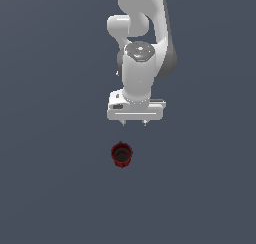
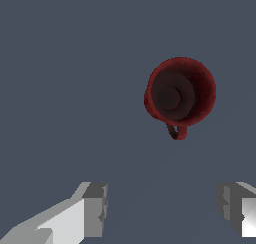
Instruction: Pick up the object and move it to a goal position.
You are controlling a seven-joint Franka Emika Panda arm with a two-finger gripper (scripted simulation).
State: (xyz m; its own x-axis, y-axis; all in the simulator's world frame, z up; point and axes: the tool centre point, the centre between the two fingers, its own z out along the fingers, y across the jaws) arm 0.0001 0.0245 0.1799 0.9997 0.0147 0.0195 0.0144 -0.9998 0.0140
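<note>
My claw (image 1: 134, 123) hangs over the grey floor (image 1: 50, 188), pointing straight down. In the exterior view only the two short fingertips (image 1: 123, 123) show below the white hand body, set apart from each other. The wrist view confirms this: both fingers (image 2: 95, 208) sit at opposite sides of the picture with a wide stretch of bare floor between them. The jaws are spread wide. Nothing lies between the pads, and they touch nothing.

The cup (image 1: 121, 154) stands upright on the floor, mouth up. It is dark red, with a dark inside. In the exterior view it lies below the claw in the picture, slightly toward that view's left of the fingertips, with a clear gap of floor between the two. In the wrist view the cup (image 2: 180, 94) shows its round rim, its dark bottom and a small loop handle (image 2: 176, 132) on the side that faces the fingers. It sits clear of both fingers and outside the gap between them.
</note>
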